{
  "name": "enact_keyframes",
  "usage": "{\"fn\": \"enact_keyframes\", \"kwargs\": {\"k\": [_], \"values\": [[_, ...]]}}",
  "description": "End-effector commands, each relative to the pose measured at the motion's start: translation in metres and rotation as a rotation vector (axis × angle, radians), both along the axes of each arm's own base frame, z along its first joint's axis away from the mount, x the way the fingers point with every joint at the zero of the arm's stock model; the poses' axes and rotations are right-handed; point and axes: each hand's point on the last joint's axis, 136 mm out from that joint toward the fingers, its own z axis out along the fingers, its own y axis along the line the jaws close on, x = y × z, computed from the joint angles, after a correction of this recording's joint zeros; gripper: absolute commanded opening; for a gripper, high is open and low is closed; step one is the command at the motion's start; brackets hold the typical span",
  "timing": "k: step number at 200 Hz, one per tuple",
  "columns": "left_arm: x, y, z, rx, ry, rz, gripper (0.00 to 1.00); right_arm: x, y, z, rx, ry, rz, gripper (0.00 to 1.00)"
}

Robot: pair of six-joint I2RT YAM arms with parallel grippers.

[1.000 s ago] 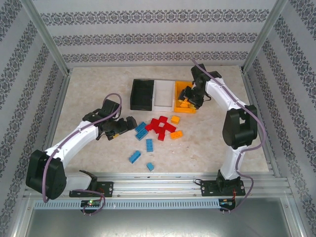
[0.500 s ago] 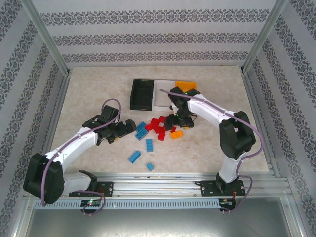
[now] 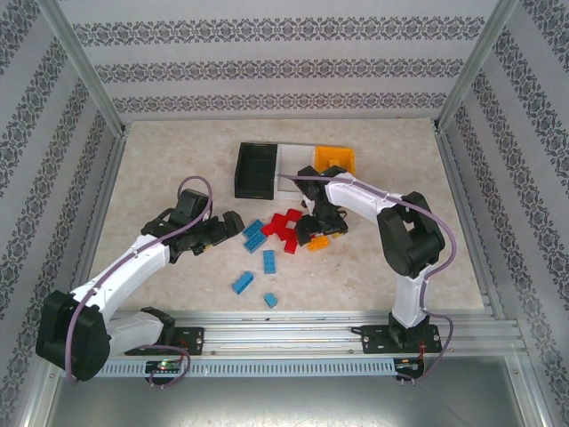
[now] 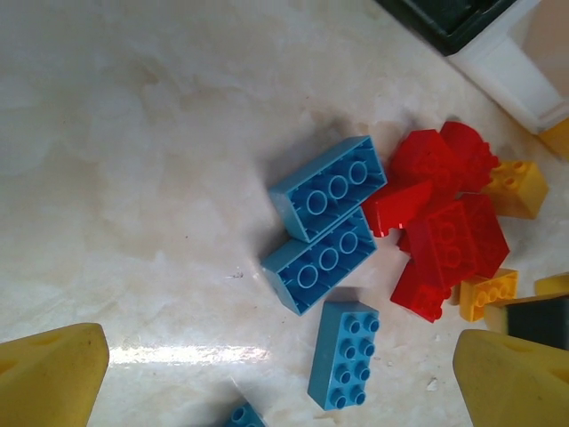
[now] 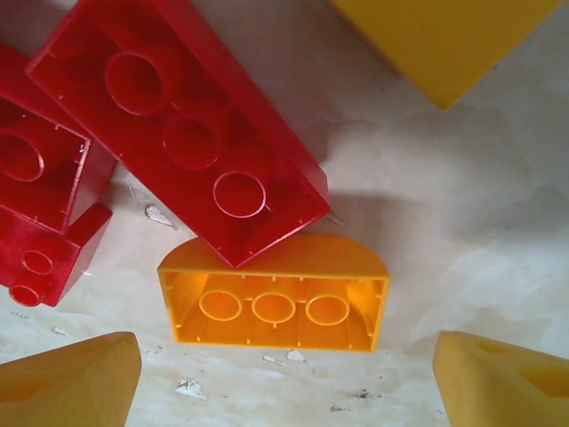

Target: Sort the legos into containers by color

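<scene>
Containers (image 3: 255, 191) sit far centre: black, white, orange. Loose legos (image 3: 283, 227) are piled mid-table. Right gripper (image 5: 284, 378) hangs wide open and empty over an orange brick (image 5: 276, 298). Left gripper (image 4: 283, 382) gapes empty by blue bricks (image 4: 324, 191). Pick step, I'd say: close, lift, carry far to the orange bin (image 3: 336, 149). A red brick (image 5: 187, 133) touches one long side, but both ends are free.

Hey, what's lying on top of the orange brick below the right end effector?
An upside-down red brick overlaps the orange brick's upper edge; that covered strip is hidden.
</scene>
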Motion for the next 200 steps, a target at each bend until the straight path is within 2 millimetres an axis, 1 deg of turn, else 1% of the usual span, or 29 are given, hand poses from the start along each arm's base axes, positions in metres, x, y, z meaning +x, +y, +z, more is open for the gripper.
{"fn": "enact_keyframes", "kwargs": {"k": [1, 32, 65, 82, 113, 142, 166, 200], "values": [[-0.006, 0.006, -0.001, 0.028, 0.005, 0.016, 1.00, -0.002, 0.002, -0.008, -0.016, 0.015, -0.001, 0.85], [-0.007, 0.006, -0.002, 0.033, 0.009, 0.008, 1.00, -0.003, 0.005, -0.018, -0.025, 0.033, -0.016, 0.85], [-0.008, 0.007, -0.001, 0.042, 0.010, -0.001, 1.00, -0.003, -0.001, -0.033, -0.066, 0.059, -0.030, 0.82], [-0.008, 0.008, -0.003, 0.046, 0.013, -0.002, 1.00, -0.002, -0.003, -0.036, -0.080, 0.061, -0.038, 0.77], [-0.007, 0.009, -0.003, 0.048, 0.012, -0.004, 1.00, 0.001, -0.001, -0.033, -0.079, 0.044, -0.050, 0.65], [-0.004, 0.009, -0.003, 0.045, 0.009, -0.001, 1.00, 0.003, -0.002, -0.021, -0.078, 0.032, -0.057, 0.58], [-0.002, 0.008, -0.004, 0.047, 0.008, -0.004, 1.00, 0.003, -0.003, -0.004, -0.067, 0.011, -0.063, 0.56], [0.004, 0.005, -0.004, 0.038, 0.006, -0.007, 1.00, 0.009, -0.007, 0.031, -0.011, -0.030, -0.113, 0.55]]}}
